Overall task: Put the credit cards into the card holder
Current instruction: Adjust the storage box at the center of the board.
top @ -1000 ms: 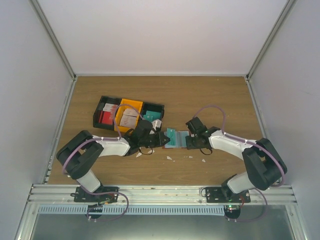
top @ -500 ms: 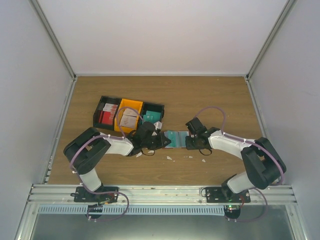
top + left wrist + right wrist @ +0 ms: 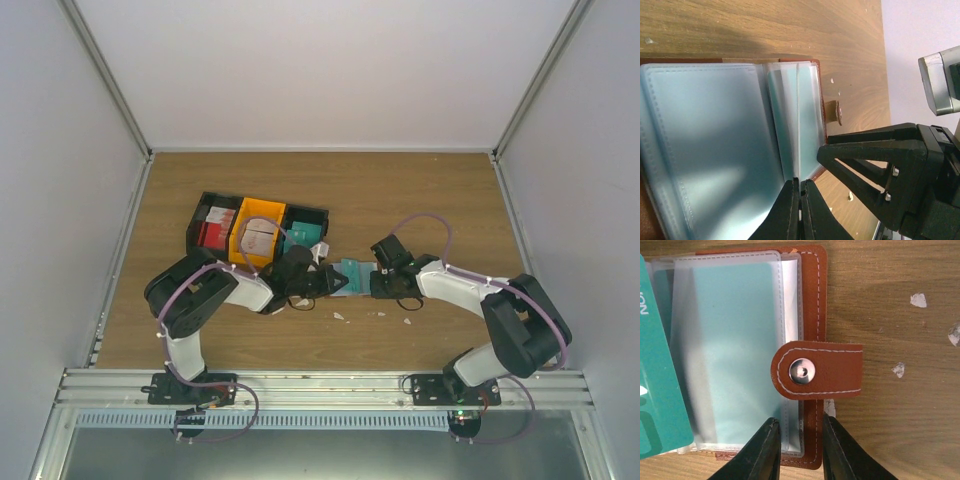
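The card holder lies open on the table, a reddish-brown leather wallet with clear sleeves and a snap strap. It lies between both grippers in the top view. My left gripper is shut on a teal credit card, seen edge-on in the left wrist view. The card's free end reaches in among the sleeves. My right gripper has its jaws narrowly apart, its tips over the holder's near edge beside the strap. More credit cards sit in the bins.
A black bin with an orange middle section stands behind the left arm, holding red, white-pinkish and teal cards. Small white scraps lie on the wood in front of the holder and to its right.
The left arm has folded in and carried the teal card rightward onto the holder. The right gripper's jaws have narrowed around the holder's edge.
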You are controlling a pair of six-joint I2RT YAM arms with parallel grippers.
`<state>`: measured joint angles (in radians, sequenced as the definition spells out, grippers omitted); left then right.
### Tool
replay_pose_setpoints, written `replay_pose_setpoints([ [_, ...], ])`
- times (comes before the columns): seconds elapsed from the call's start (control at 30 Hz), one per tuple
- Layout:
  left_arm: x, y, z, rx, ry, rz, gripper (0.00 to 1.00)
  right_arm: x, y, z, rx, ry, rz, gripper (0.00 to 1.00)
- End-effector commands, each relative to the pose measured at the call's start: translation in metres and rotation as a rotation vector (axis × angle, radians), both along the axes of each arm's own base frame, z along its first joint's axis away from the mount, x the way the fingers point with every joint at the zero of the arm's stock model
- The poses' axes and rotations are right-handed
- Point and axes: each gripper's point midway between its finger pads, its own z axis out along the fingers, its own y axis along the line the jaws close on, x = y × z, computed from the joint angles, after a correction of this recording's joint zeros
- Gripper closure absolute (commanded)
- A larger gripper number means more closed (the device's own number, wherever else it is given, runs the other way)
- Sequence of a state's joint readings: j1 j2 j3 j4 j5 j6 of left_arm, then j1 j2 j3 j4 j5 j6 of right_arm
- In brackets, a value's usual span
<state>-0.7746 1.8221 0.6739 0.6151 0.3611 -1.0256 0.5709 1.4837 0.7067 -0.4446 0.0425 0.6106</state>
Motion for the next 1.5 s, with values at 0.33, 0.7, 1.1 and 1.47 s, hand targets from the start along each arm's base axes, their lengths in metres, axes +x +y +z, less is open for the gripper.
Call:
replay_pose_setpoints([
  [0.33,0.012,0.017,-0.001,0.155,-0.050,0.126,1.00,-0.030,-0.017,-0.029,-0.070,0.136,-0.018,0.80],
  [0.7,0.019,0.031,0.004,0.207,-0.072,0.187,1.00,-0.029,-0.015,-0.029,-0.063,0.129,-0.013,0.80],
  [1.1,0.024,0.036,0.016,0.160,-0.100,0.185,1.00,-0.025,-0.009,-0.025,-0.038,0.118,-0.004,0.81],
  [1.47,0.046,0.078,0.011,0.203,-0.086,0.277,1.00,-0.026,-0.009,-0.028,-0.035,0.121,0.006,0.81],
])
